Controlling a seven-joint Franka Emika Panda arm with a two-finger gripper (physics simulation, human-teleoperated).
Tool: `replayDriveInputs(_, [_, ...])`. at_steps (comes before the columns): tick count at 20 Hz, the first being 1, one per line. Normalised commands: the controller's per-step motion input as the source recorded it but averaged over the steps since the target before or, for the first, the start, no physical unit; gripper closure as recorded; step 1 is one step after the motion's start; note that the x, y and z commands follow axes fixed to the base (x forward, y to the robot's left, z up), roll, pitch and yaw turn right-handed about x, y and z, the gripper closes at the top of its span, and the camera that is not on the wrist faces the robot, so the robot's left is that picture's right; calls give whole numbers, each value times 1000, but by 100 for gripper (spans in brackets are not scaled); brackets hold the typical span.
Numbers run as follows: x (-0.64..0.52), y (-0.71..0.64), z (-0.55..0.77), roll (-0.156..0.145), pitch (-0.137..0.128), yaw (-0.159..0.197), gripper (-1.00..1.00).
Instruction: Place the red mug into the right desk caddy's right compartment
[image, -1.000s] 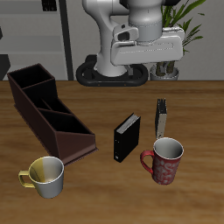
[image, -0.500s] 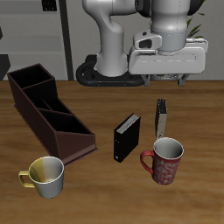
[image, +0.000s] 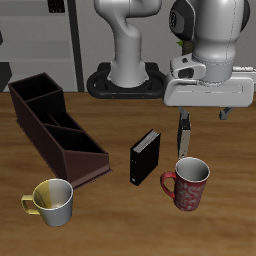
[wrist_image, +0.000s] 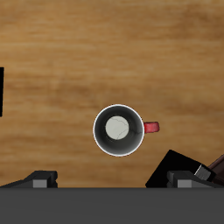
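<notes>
1. The long dark brown wedge-shaped desk caddy (image: 55, 128) was seen near one side of the wooden table (image: 110, 215), well apart from the mug. Its compartments looked empty, but their floors were partly hidden by the sloping walls.
2. The robot's grey two-finger gripper (image: 204, 116) was held above the mug. Its fingers were spread apart and nothing was held. Only the fingertips (wrist_image: 40, 177) were shown in the wrist view.
3. The dark red mug with pale flowers (image: 187, 184) was stood upright near the table's front edge, beside a small black book (image: 145, 157). It was judged to be hard, smooth and a bit slippery, and easy to chip. The rim was judged the best place to be grabbed. The handle (wrist_image: 151, 128) was small and in full view.
</notes>
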Motion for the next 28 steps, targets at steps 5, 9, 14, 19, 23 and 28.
replayDriveInputs(5, [121, -117, -386, -14, 8, 13, -100])
replayDriveInputs(9, [170, -50, -560, -3, 41, 32, -100])
replayDriveInputs(14, [112, 90, -538, 11, 57, -31, -100])
replayDriveInputs(19, [73, 219, -579, 37, 57, -2, -100])
replayDriveInputs(23, [64, 192, -427, 20, 44, -4, -100])
replayDriveInputs(28, [61, 53, -464, 9, 72, -14, -100])
